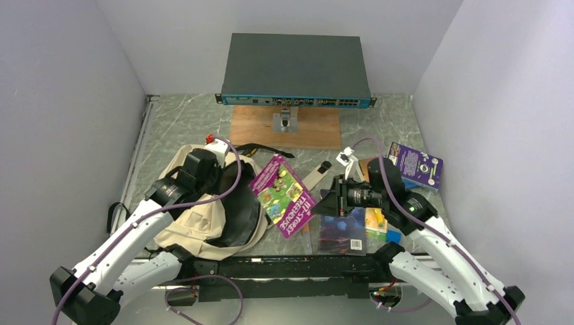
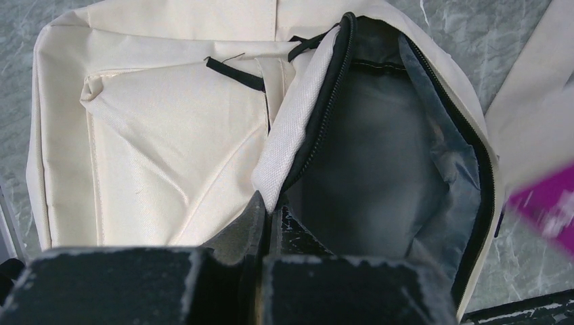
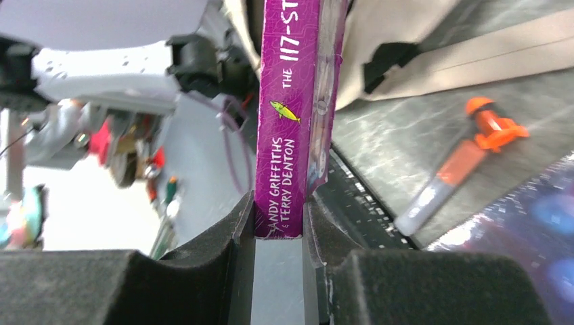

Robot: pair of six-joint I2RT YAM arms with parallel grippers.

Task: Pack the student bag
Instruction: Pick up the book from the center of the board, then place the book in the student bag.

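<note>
Clamping purple paperback book (image 3: 288, 115) in right gripper (image 3: 279, 211), pinching beige canvas backpack (image 2: 156, 149) open with left gripper (image 2: 270, 218); nothing packed yet.

purple book (image 3: 284, 135) spine reading "THE 117-ST…" and "ANDY GRIFFITHS & TERRY DENTON", cover reading "TREEHOUSE"

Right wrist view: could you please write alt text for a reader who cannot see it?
The right gripper holds a purple book, its spine facing the camera and reading Andy Griffiths and Terry Denton. Beyond lie an orange-capped marker on the dark table and part of the beige bag.
</note>
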